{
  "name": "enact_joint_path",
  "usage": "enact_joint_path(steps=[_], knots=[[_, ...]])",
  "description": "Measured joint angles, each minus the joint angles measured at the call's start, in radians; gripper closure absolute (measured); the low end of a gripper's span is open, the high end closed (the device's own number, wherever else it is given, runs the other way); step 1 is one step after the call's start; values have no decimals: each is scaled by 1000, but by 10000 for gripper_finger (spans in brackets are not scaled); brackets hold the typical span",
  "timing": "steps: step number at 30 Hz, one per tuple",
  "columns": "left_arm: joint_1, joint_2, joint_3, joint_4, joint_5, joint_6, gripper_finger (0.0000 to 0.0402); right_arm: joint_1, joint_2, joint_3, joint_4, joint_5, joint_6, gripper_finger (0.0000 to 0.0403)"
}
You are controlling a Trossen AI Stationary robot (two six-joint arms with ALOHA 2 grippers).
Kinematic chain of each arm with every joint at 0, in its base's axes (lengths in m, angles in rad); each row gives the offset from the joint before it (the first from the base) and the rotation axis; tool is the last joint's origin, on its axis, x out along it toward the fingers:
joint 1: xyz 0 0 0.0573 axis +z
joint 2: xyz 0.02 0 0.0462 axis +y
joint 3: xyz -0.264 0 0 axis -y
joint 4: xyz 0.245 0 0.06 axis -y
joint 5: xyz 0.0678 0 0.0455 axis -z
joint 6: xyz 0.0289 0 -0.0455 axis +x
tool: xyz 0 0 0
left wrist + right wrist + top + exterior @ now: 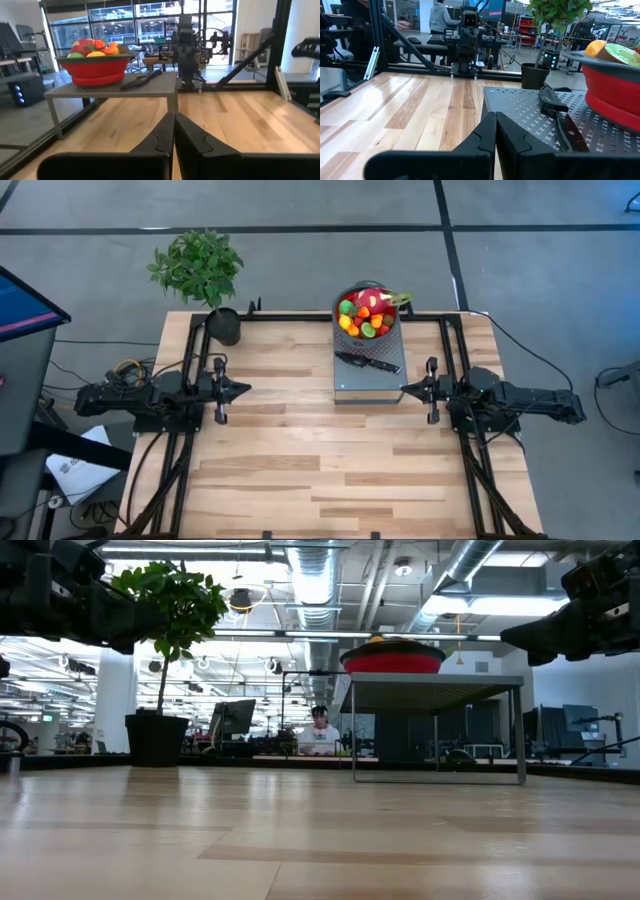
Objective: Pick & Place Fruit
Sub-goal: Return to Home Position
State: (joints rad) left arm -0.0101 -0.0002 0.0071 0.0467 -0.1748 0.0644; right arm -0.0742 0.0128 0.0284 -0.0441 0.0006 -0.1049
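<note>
Mid-table, bare planks [320,465] lie open between left gripper [244,388] and right gripper [405,389], both pinched empty; fruit [366,313] fills bowl [95,71] on perforated shelf [366,384].

Fruit [367,315] fills the red bowl [337,308] on the shelf [372,386], knife [367,362] alongside, between left claw [243,388] and right claw [405,389].

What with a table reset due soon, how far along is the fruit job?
Done, it seems: the toy fruit is heaped in the red colander on the grey shelf; none lies loose on the wooden table. In hand: nothing; the left claw and right claw are shut and empty at the table's sides. Left: probably only parking the arms.
</note>
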Motion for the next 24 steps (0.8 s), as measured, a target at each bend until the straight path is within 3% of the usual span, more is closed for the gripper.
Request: enact_joint_path(steps=[24], knots=[[0,2,0,24,-1,33,396,0,0,0,0,0,0,403]])
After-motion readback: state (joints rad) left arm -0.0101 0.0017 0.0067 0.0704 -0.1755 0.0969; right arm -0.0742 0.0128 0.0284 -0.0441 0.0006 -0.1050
